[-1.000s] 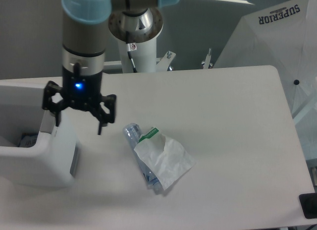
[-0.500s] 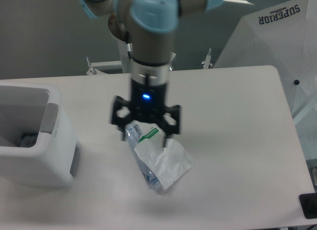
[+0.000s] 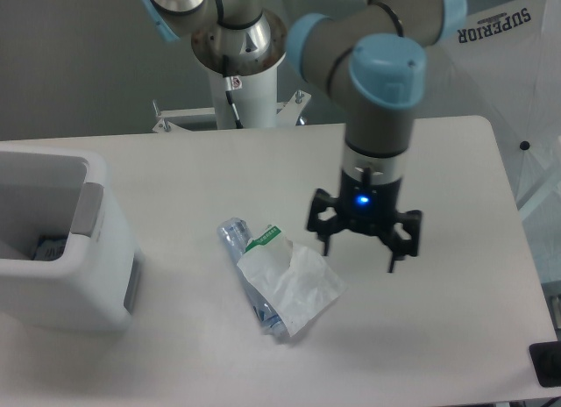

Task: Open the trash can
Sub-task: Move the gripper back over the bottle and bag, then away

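Tool (image 3: 361,245): held above the bench at about 3 o'clock from centre; the fingers are spread apart and nothing is gripped; a blue light is lit on its body.
Bin (image 3: 61,249): set at the 9 o'clock edge of the bench; white and boxy with rounded corners; the top is seen open, the inside exposed, and a dark item is glimpsed within; a grey tab (image 3: 85,208) is seen on its right rim.
Bottle (image 3: 254,280): laid on its side near the bench centre, crumpled, partly covered by a white wrapper with a green-and-white label; placed between bin and tool, apart from both.
Bench (image 3: 438,161): white, with rounded corners.
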`<state>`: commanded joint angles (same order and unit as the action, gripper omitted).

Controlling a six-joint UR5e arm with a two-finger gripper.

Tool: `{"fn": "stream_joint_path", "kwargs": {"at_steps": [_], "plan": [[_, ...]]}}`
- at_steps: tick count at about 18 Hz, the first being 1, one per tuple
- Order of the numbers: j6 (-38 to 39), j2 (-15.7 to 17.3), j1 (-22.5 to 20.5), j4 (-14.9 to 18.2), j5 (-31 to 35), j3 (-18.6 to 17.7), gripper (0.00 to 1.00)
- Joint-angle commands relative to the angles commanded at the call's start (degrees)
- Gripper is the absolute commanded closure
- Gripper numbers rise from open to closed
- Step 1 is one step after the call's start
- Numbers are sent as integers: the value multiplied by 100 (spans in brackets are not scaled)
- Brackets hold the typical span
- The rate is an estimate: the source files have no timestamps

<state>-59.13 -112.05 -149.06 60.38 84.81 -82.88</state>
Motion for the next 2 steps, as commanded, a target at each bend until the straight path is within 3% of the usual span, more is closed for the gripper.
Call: {"fn": "stream_joint_path", "kwargs": {"at_steps": [2], "plan": [[-185,-106,-18,-9,70,9,0]]}}
